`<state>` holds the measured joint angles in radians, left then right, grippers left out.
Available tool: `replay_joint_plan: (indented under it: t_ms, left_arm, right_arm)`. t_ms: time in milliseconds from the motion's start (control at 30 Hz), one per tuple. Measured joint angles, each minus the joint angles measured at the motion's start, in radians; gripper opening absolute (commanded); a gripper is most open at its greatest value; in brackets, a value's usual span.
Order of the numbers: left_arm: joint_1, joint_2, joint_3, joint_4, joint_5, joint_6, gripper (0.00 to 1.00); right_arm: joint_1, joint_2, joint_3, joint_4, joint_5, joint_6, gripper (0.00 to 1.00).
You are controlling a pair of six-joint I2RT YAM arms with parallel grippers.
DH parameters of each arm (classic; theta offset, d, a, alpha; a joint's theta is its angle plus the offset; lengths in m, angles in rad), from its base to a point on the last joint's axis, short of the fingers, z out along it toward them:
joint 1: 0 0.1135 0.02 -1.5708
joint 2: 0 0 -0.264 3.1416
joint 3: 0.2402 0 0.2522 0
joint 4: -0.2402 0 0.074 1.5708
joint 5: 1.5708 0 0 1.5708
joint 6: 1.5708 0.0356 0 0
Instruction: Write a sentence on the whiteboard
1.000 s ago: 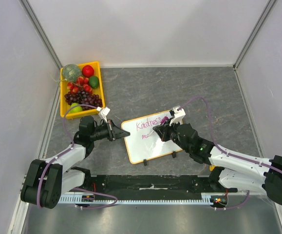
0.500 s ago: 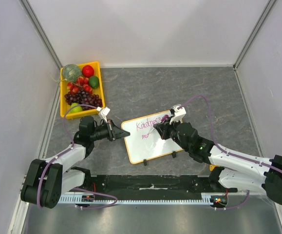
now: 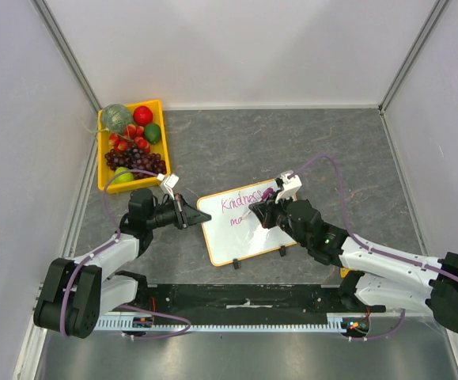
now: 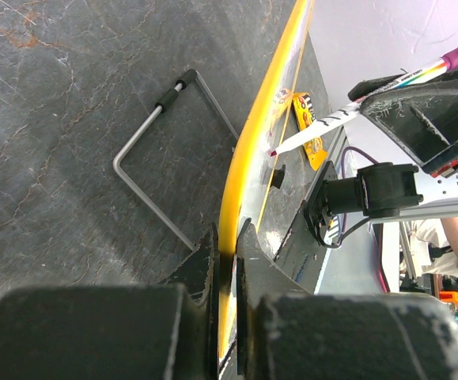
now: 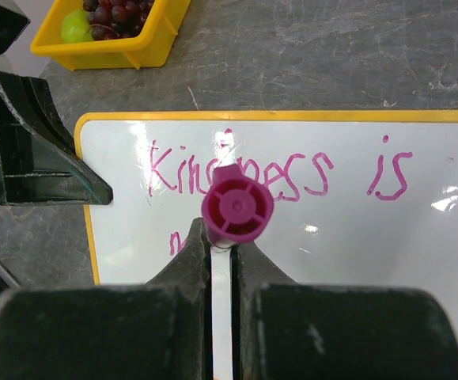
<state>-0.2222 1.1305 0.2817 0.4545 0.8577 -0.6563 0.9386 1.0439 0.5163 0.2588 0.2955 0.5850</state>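
Right gripper (image 5: 222, 241) clenched on the magenta-capped marker (image 5: 236, 207), tip down on the whiteboard (image 5: 371, 269) in the second line of the sentence (image 5: 316, 176), just after the letters "ma". Remaining words lie rightward along the board's long axis. Left gripper (image 4: 225, 237) clamped on the board's left edge, near the table's (image 3: 292, 142) near edge.

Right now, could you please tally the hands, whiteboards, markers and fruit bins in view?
hands: 2 (left hand, right hand)
whiteboard: 1
marker: 1
fruit bin: 1
Total: 5
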Motion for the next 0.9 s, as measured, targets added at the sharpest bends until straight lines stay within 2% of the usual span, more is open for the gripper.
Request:
replay_joint_plan:
  t_ms: [533, 900]
  left_arm:
    - [0.0, 0.0, 0.0, 0.0, 0.0, 0.0, 0.02]
    - [0.0, 0.0, 0.0, 0.002, 0.001, 0.0, 0.02]
  right_arm:
    - [0.0, -0.031, -0.024, -0.019, -0.006, 0.008, 0.0]
    - [0.0, -0.045, 0.047, -0.07, 0.003, -0.011, 0.0]
